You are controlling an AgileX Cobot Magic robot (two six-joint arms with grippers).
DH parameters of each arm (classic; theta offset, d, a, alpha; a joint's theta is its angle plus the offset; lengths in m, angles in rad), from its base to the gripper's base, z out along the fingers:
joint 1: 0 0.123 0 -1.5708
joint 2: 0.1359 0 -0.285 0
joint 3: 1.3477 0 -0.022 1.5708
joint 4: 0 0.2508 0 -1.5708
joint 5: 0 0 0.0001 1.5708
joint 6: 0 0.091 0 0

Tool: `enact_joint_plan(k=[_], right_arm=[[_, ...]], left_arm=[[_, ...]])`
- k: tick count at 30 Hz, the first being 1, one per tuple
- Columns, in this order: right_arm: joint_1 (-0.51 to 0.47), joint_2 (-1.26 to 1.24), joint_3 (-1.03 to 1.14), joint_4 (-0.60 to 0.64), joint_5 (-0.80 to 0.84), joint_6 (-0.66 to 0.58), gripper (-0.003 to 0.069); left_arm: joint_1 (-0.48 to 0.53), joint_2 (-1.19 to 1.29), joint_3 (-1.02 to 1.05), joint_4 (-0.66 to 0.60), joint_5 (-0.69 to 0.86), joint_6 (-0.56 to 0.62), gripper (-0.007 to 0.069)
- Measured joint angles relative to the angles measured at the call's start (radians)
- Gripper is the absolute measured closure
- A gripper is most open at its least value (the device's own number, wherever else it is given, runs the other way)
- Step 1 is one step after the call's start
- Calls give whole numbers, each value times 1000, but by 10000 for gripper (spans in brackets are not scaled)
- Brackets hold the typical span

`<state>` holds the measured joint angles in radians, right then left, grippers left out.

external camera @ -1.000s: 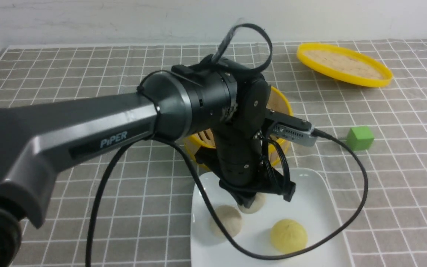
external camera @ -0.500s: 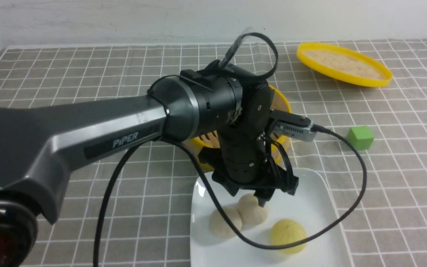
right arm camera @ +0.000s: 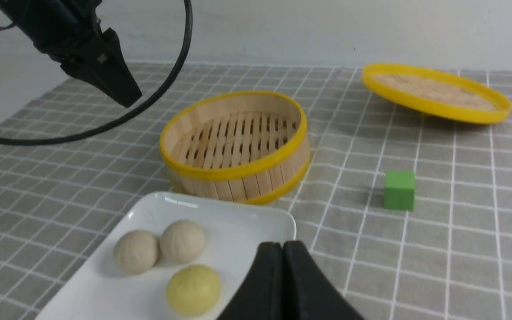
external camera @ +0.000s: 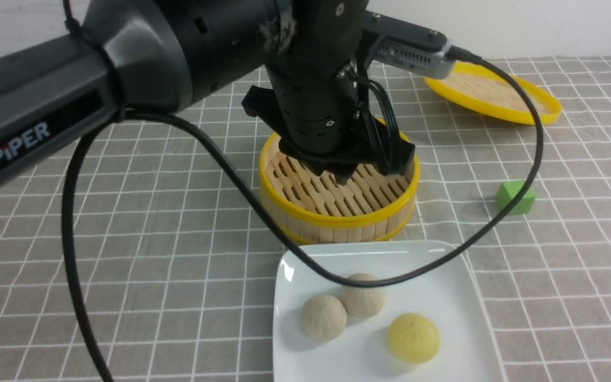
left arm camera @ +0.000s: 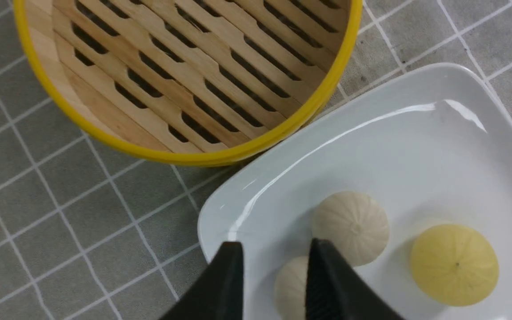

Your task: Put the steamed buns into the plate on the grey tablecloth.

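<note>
All three steamed buns [external camera: 361,295] are seen lying in the plate [external camera: 443,276] on the grey tablecloth [external camera: 178,239]: the two cream ones touching, the yellow bun [external camera: 412,337] just beside them, all well below the left gripper [left arm camera: 277,243] and to its robot-ward side. The last cream bun has just been released, so the task is judged done apart from the arm's withdrawal. The left gripper is held parted by a modest gap, with nothing in it. Half a second earlier it was down at the plate, just above that bun; now it is raised high over the empty steamer basket [external camera: 337,217], while the buns are unmoved. The right gripper [right arm camera: 282,245] is pressed closed on nothing.
</note>
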<state>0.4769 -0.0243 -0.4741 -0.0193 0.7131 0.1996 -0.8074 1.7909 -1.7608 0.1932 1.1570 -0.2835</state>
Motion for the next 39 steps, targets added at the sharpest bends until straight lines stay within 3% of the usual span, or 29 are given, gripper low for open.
enact_joint_plan(k=[3,6,25,31,39], right_arm=[[0,2,84,1,-138,0,669],[0,2,106,1,-165,0,669],[0,3,137,-1,-171,0,657],[-12,3,253,-1,-235,0,655],[-203,3,460,-35,-268,0,648]], left_arm=[[0,-2,0,2,2,0,593],[0,-2,0,2,3,0,620],[0,-2,0,29,13,0,620],[0,-2,0,38,46,0,613],[0,-13,0,42,52,3,608]])
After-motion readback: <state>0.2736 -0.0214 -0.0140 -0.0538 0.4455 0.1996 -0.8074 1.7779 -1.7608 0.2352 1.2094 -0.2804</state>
